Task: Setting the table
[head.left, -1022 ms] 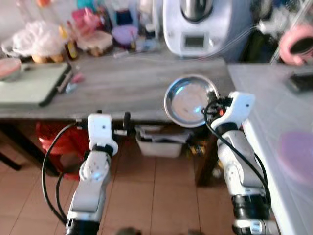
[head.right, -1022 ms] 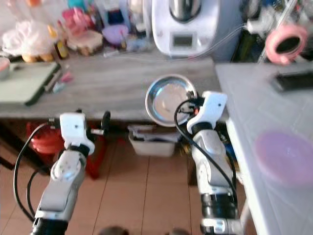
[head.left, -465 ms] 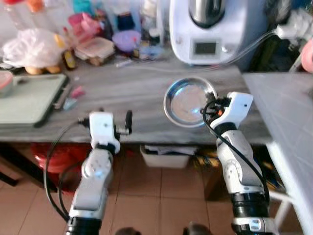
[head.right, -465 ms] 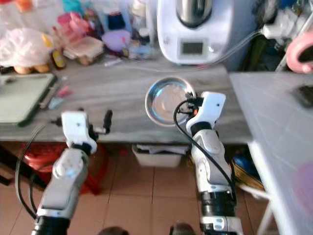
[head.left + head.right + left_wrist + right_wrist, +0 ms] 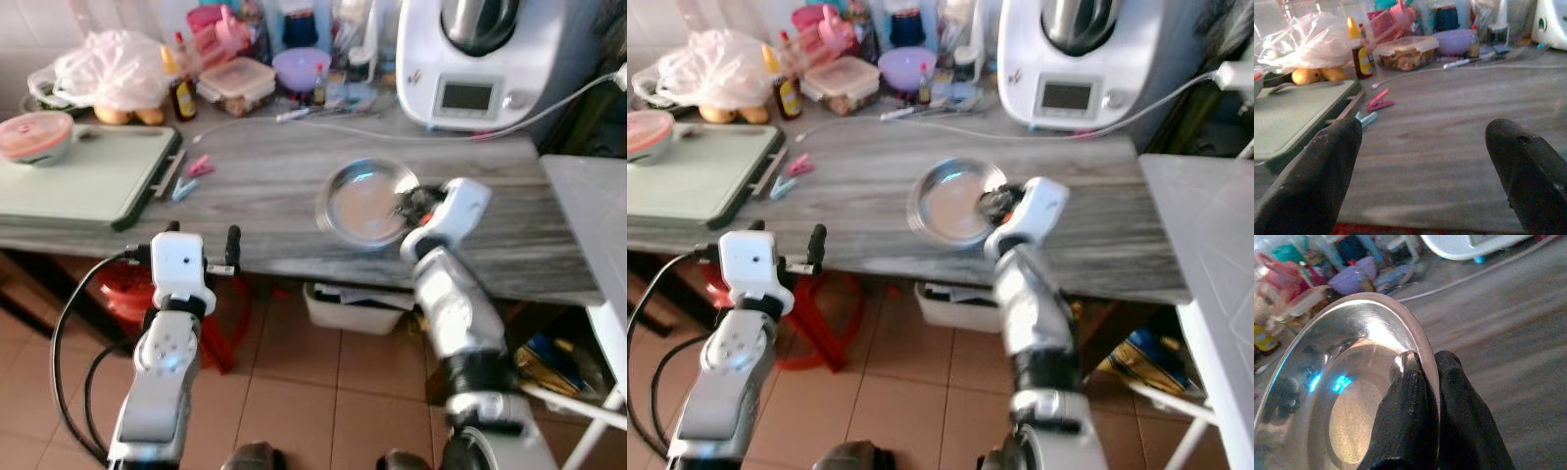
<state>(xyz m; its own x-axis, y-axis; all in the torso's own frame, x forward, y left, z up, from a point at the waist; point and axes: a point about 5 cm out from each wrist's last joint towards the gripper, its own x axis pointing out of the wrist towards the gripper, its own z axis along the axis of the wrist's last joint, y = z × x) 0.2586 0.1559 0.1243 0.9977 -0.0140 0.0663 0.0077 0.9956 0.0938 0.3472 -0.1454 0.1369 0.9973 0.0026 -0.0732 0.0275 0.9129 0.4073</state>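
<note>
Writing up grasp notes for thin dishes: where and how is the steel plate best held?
By its thin raised rim, from the robot's near right side, one finger inside and one outside. The steel plate is shallow and smooth, leaving little else to pinch; the right gripper holds it this way.

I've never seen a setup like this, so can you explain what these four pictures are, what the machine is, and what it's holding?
This is a humanoid robot with two silver arms. Two pictures come from cameras in its head, looking down at a grey wooden counter. The other two come from cameras on each wrist. The right end effector is pinching the rim of a shiny metal plate over the counter. The left end effector is open and holds nothing, near the counter's front edge. On the counter are a green cutting board, clothespins, a white kitchen appliance and food containers.
</note>
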